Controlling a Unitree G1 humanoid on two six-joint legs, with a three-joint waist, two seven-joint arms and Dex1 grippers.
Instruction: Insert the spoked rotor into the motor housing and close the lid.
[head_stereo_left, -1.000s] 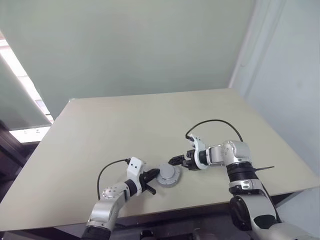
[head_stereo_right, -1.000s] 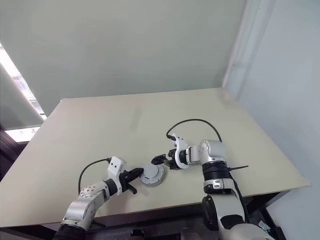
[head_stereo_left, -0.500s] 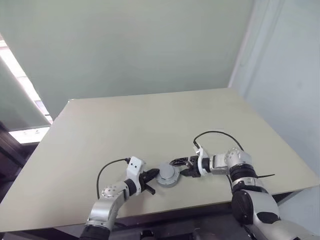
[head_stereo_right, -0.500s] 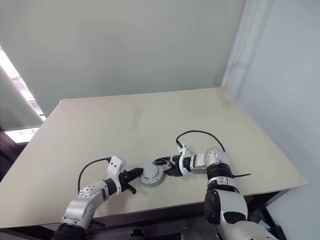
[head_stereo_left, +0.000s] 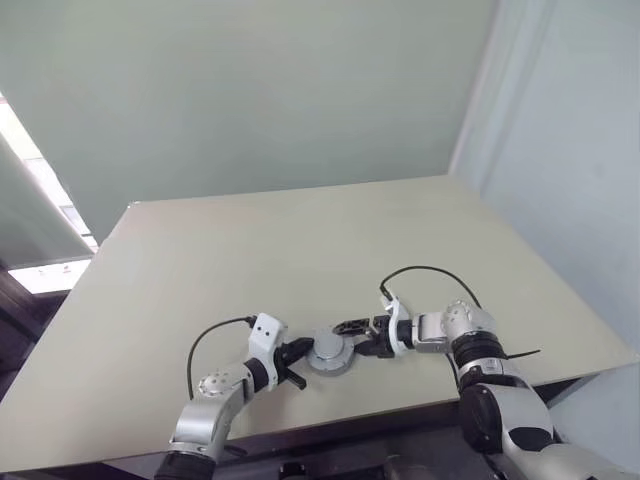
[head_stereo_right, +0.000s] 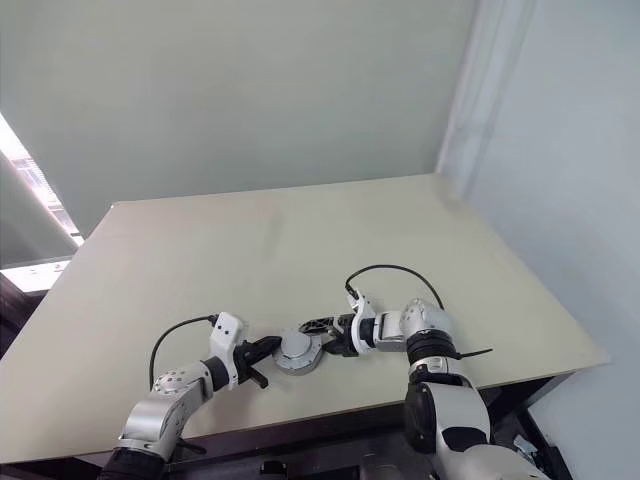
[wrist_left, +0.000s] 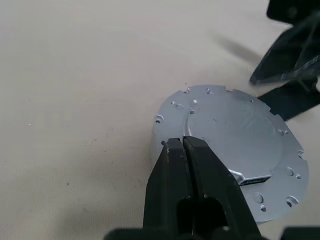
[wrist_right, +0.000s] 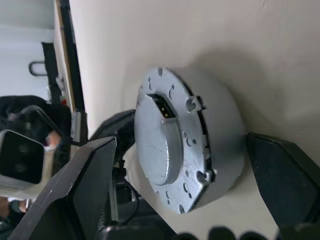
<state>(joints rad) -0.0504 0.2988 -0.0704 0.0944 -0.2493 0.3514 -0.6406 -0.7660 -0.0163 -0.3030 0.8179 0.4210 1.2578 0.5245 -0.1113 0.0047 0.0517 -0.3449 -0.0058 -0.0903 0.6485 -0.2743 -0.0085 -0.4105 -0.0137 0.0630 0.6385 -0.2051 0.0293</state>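
Note:
The grey lid (wrist_left: 235, 130) with its notched rim lies flat on top of the round motor housing (wrist_right: 225, 135), near the table's front edge. The spoked rotor is hidden. My left gripper (wrist_left: 182, 142) is shut, its tips resting at the lid's near rim, with nothing between them. From the other side, my right gripper (head_stereo_left: 353, 338) stands open and low over the table. Its fingers (wrist_right: 85, 185) straddle the housing without closing on it.
The beige table (head_stereo_left: 300, 240) stretches far behind the housing. Its front edge runs just beneath both arms. Black cables loop up from each wrist (head_stereo_left: 425, 270).
My right gripper has sunk toward the table and rolled, so its open fingers now flank the housing. The left gripper has stayed in place. The camera has shifted slightly.

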